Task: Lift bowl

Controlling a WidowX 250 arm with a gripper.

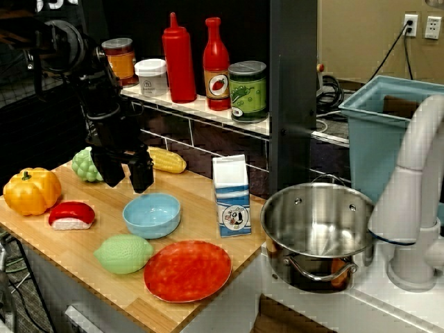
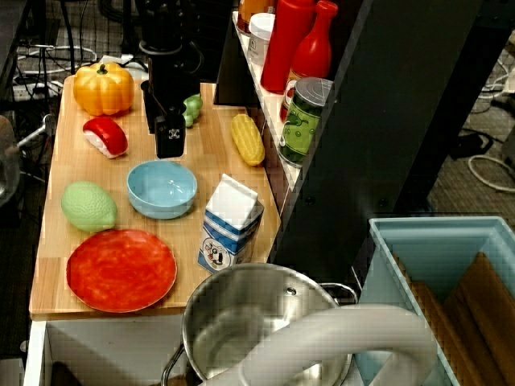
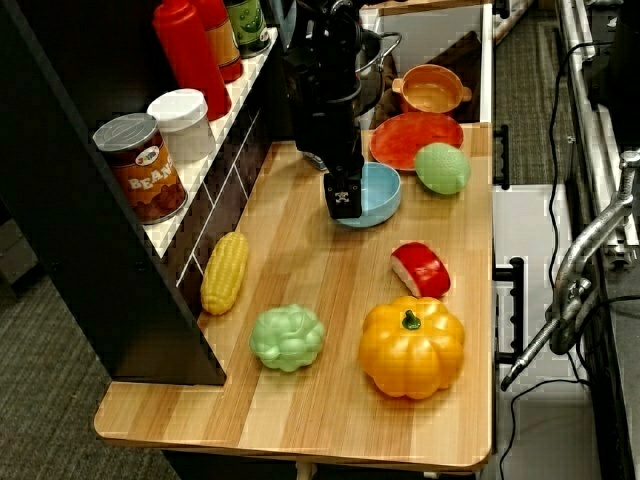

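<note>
The small light-blue bowl stands upright and empty on the wooden board. It also shows in the top view and in the side view. My black gripper hangs just behind and to the left of the bowl, near its far rim, fingers pointing down. The jaws stand apart with nothing between them. It shows above the bowl's far side in the top view, and at the bowl's rim in the side view. Whether it touches the bowl I cannot tell.
Around the bowl are a green lemon, a red-orange plate, a milk carton, a red-and-white piece, a pumpkin, corn and a green bunch. A steel pot stands right; a shelf of bottles runs behind.
</note>
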